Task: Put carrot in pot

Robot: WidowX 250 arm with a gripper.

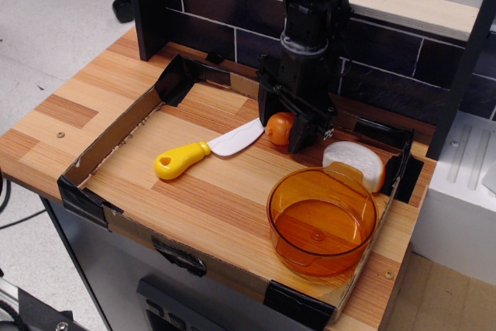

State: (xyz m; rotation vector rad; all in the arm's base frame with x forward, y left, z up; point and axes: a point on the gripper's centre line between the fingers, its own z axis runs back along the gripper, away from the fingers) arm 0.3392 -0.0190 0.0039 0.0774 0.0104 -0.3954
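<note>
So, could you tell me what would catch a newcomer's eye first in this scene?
Most likely the black claw near the back of the cardboard-edged tray, shut on the small orange carrot. Next comes the wide amber pot, with nothing in it, at the tray's front right corner. Between them lie a yellow-handled toy knife to the left and a white wedge just behind the pot.

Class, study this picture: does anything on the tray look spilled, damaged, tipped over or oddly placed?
Nothing stands out. The pot sits upright and empty, the toy knife and white wedge lie flat, and the gripper holds the carrot beside the knife tip.
</note>
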